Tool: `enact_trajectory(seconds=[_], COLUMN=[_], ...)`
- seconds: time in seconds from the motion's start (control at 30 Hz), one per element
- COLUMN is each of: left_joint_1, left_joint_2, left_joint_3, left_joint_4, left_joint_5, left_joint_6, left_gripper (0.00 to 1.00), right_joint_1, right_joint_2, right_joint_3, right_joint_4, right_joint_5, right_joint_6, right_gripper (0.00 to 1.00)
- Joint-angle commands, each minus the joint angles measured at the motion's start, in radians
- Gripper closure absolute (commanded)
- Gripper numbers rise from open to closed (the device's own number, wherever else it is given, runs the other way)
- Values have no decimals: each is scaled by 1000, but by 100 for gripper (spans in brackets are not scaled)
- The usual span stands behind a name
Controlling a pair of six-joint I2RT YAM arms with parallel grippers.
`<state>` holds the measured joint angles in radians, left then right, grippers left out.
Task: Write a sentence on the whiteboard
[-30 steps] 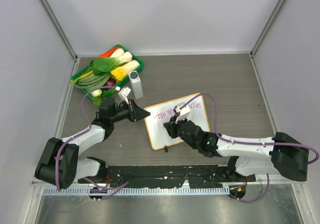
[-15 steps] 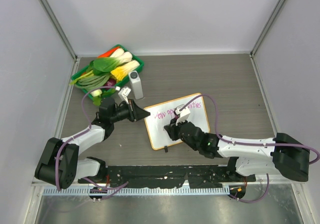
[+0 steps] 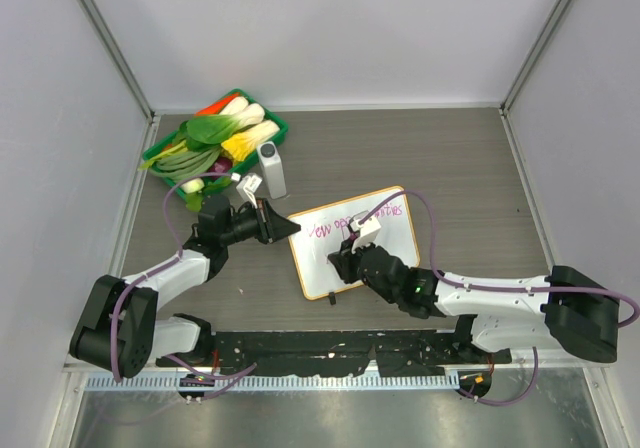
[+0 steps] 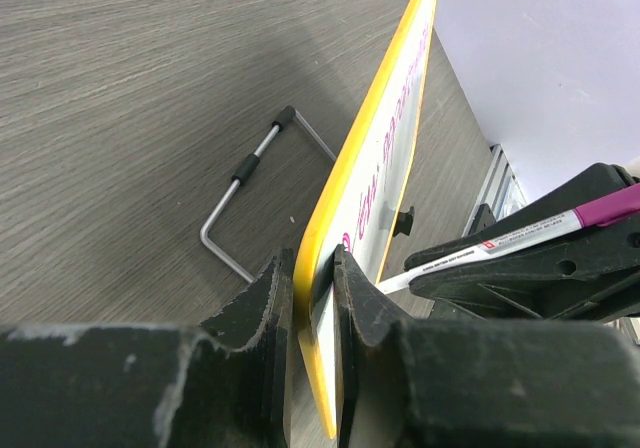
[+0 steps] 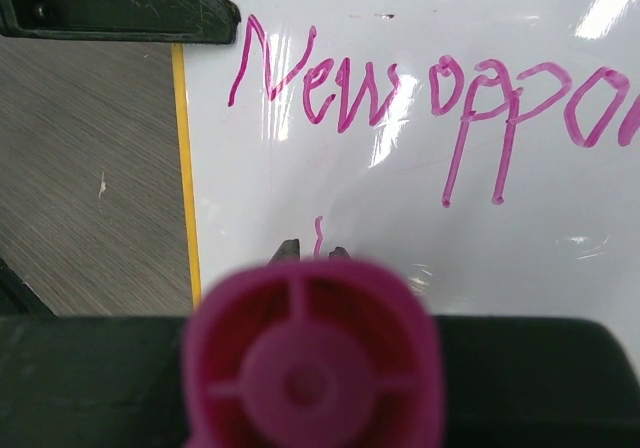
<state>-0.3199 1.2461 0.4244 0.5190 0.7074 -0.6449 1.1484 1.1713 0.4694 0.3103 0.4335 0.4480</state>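
The whiteboard (image 3: pixel 392 236) with its orange frame lies tilted at the table's middle. My left gripper (image 3: pixel 291 228) is shut on its left edge; the left wrist view shows the jaws (image 4: pixel 312 278) pinching the yellow-orange rim (image 4: pixel 385 138). My right gripper (image 3: pixel 343 261) is shut on a pink marker (image 3: pixel 362 224) and holds it tip-down on the board's lower left. The sentence (image 5: pixel 400 83) reads "New oppor…" in magenta. A short stroke (image 5: pixel 319 234) of a second line sits just above the marker's blurred end cap (image 5: pixel 312 368). The marker also shows in the left wrist view (image 4: pixel 530 236).
A green tray (image 3: pixel 272 126) of toy vegetables stands at the back left. A grey cylinder (image 3: pixel 271 170) lies beside it, near the left gripper. A bent wire stand (image 4: pixel 250 183) lies on the table behind the board. A black clip foot (image 3: pixel 332 298) sticks out at the board's near edge.
My right gripper has shifted the marker slightly down on the board. The left gripper and the board have not moved.
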Motion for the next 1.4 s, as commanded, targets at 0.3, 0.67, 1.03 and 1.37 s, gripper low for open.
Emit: enact_trajectory(seconds=[0.3,0.67,1.03,1.37], left_joint_1=[-8,-7,-7,-7], left_joint_2=[-4,-5,-2,-2], left_joint_3=[2,2,2,2], left_joint_4=[-37,-39,-39,-37], left_joint_5=[-54,-54,-52,-52], left_joint_6=[82,82,83,83], left_gripper=[100,100,100,100], right_joint_1=[2,1,1,1], right_joint_2=[24,16,1,-4], right_joint_3=[67,75,46,14], right_joint_4=[36,-7,-48,-62], right_joint_5=[91,160,134,102], right_joint_6=[-45,-42,-22,8], right_gripper=[99,99,99,98])
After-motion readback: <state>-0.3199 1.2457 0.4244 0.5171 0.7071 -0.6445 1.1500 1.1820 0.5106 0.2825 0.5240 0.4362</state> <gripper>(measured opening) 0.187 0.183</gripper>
